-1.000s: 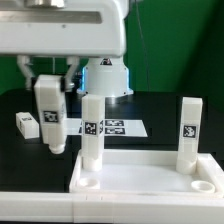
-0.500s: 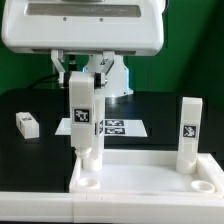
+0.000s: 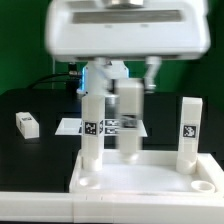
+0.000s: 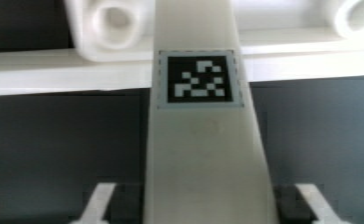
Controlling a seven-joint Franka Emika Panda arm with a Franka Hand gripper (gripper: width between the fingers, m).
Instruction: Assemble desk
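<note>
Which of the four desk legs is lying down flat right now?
The leg at the exterior view's far left, alone on the black table. Two standing legs are upright on the tabletop, and the gripper holds the fourth leg.

We see the robot's arm (image 3: 120, 30) as a big white block with round corners. It looks smooth and a bit shiny, and it is blurry. A thin grey band runs along its top edge. The tool (image 3: 130, 85) sits under the block. Its fingers (image 3: 151, 70) are thin and pale grey. The robot's base (image 3: 108, 72) is white and round, with a little blue on it. In the wrist view we see the fingertips (image 4: 104, 203) up close. There they look pale grey and flat, with straight edges. Thin dark lines run along them. We cannot make out any writing on the robot.
</note>
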